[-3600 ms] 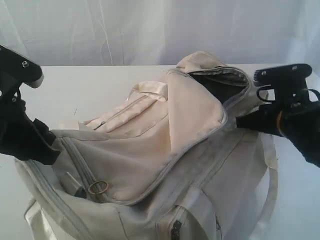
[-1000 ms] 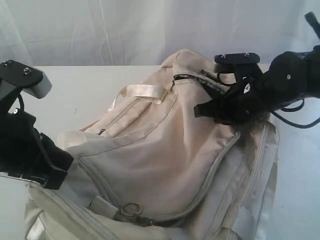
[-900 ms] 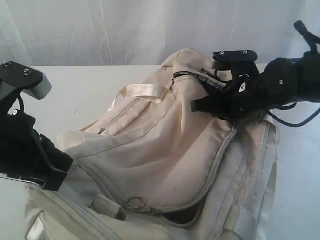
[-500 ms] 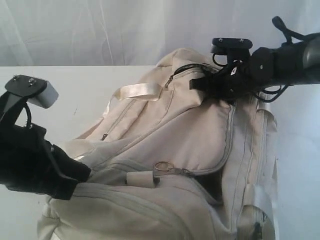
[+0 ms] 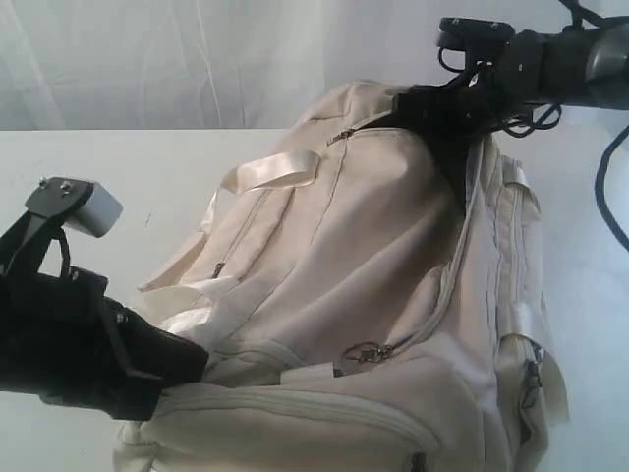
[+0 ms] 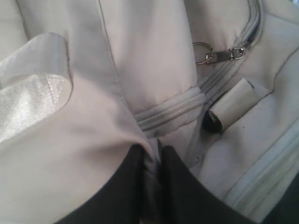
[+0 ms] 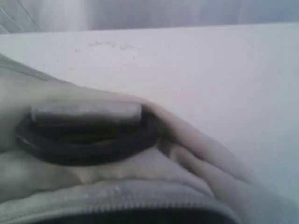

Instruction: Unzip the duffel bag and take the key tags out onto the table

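Note:
The cream duffel bag [image 5: 373, 256] lies across the white table [image 5: 138, 167], its far end raised. My left gripper [image 5: 192, 359] is at the bag's near left corner. The left wrist view shows this gripper [image 6: 152, 151] shut on a fold of the bag's fabric, close to the grey zipper and its ring pull [image 6: 203, 52]. My right gripper [image 5: 432, 113] is at the bag's raised far end, by a dark opening along the zipper, and looks shut on the bag's edge. Its fingers do not show in the right wrist view, only blurred fabric, a zipper [image 7: 117, 196] and a dark buckle [image 7: 88, 135]. The key tags are hidden.
A pale webbing handle [image 5: 265, 172] lies over the bag's top. A ring zipper pull [image 5: 366, 352] hangs near the front, beside a rolled webbing tab [image 6: 231, 105]. Bare table [image 7: 210, 70] lies behind the bag, and a white curtain backs the scene.
My right gripper has risen and moved back, and the bag's far end has come up with it. The ring pull has shifted right. My left gripper has kept its hold and moved slightly right.

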`<state>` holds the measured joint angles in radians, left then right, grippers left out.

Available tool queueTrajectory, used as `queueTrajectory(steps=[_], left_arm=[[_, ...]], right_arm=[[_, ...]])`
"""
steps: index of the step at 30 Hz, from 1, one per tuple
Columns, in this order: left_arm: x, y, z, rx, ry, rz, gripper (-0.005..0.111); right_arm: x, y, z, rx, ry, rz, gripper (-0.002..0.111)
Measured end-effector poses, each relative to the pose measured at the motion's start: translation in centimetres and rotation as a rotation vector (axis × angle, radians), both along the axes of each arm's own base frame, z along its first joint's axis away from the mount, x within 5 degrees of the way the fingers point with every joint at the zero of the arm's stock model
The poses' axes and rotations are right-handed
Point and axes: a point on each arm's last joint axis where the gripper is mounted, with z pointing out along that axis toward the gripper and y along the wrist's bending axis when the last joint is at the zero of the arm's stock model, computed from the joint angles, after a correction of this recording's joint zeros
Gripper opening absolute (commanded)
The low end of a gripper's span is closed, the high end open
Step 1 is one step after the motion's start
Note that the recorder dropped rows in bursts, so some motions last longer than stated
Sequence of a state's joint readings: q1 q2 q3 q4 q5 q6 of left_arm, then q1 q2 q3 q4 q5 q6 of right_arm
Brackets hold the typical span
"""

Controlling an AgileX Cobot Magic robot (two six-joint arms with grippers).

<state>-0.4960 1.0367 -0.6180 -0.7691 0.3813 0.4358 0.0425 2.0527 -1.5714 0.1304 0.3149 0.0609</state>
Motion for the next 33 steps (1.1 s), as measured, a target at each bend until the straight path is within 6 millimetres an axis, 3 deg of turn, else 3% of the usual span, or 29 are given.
queueTrajectory(steps=[3, 7, 10, 12, 14, 15, 16, 17, 19, 23, 26, 29, 33], left_arm=[[0.2, 0.0, 0.1, 0.002, -0.024, 0.003, 0.007], [0.4, 0.1, 0.2, 0.008, -0.061, 0.008, 0.034], [0.6, 0.1, 0.3, 0.01, -0.087, 0.016, 0.062], [0.7, 0.2, 0.4, 0.011, -0.107, 0.024, 0.071], [0.8, 0.2, 0.5, 0.01, -0.125, 0.031, 0.071], [0.8, 0.2, 0.5, 0.009, -0.128, 0.034, 0.071], [0.8, 0.3, 0.6, 0.01, -0.132, 0.036, 0.071], [0.8, 0.3, 0.6, 0.011, -0.134, 0.034, 0.071], [0.9, 0.3, 0.6, 0.013, -0.145, 0.038, 0.071], [1.2, 0.4, 0.7, 0.032, -0.199, 0.034, 0.071], [1.5, 0.4, 1.2, 0.045, -0.256, 0.037, 0.071], [2.0, 0.3, 2.5, 0.031, -0.304, 0.039, 0.071], [2.0, 0.2, 2.8, 0.036, -0.313, 0.023, 0.071]], right_arm=[[-0.6, 0.1, -0.5, -0.003, 0.098, 0.016, 0.0], [-1.9, 0.2, 0.1, -0.025, 0.207, 0.069, 0.0], [-3.0, 0.4, 2.2, -0.019, 0.212, 0.107, 0.0], [-3.8, 0.7, 4.2, -0.019, 0.186, 0.132, 0.003], [-4.9, 1.2, 6.6, -0.025, 0.155, 0.165, 0.011], [-5.4, 1.4, 7.5, -0.027, 0.144, 0.18, 0.024], [-6.5, 1.7, 9.2, -0.034, 0.133, 0.208, 0.03], [-6.9, 1.9, 9.7, -0.036, 0.138, 0.222, 0.046], [-8.1, 2.2, 9.9, -0.05, 0.218, 0.277, 0.057], [-10.2, 4.5, 8.5, 0.045, 0.382, 0.455, 0.059], [-13.0, 8.7, 8.5, 0.133, 0.418, 0.617, 0.059], [-15.8, 11.4, 8.1, 0.1, 0.46, 0.71, 0.059], [-20.1, 11.4, 7.2, -0.1, 0.532, 0.67, 0.058]])
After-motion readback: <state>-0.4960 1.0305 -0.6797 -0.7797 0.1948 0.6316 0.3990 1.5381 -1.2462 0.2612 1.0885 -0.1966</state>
